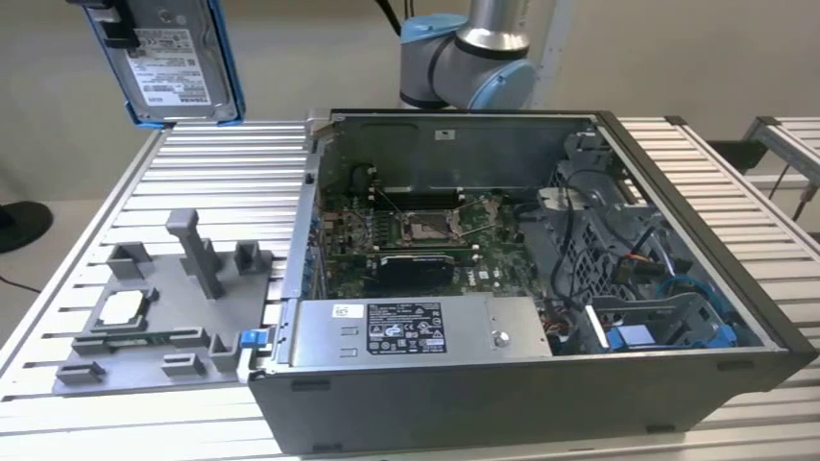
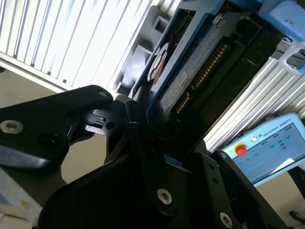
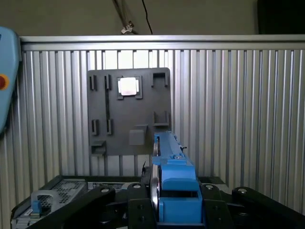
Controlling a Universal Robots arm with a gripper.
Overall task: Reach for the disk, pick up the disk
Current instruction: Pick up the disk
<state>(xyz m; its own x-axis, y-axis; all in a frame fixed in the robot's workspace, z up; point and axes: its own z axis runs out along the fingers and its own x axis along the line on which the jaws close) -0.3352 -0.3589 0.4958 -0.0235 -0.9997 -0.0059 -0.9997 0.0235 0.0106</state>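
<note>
Jaws are clamped on the disk (image 1: pixel 173 62), and you can see it hanging label-out in the upper left corner of the exterior view, clear above the slatted bench (image 1: pixel 218 163) and touching nothing beneath it. In the first wrist view the disk (image 3: pixel 174 191) sits edge-on between the black jaw links, its blue bracket towards the camera. In the second wrist view the same disk (image 2: pixel 190 71) runs away from the jaws with a connector row showing along one edge. Beneath it, at the lower left of the exterior view, lies the grey fixture plate (image 1: pixel 167 317) with the small silver chip (image 1: pixel 122 307) seated in one pocket; the first wrist view looks down on that plate (image 3: pixel 128 109) and chip (image 3: pixel 128 87). The open computer case (image 1: pixel 513 413) stands at the centre and right of the exterior view, its power supply (image 1: pixel 410 331) at the lower front and the motherboard (image 1: pixel 423 230) behind it, all well apart from the disk. By my reading the reach is over and the pick-up is as good as made: the disk is held and off every surface. Any move you make from here calls for a firm clamp, since the hold looks to be near one end of the drive with most of its length hanging free. It also calls for a path that stays clear of the fixture's upright posts and the case's wall.
</note>
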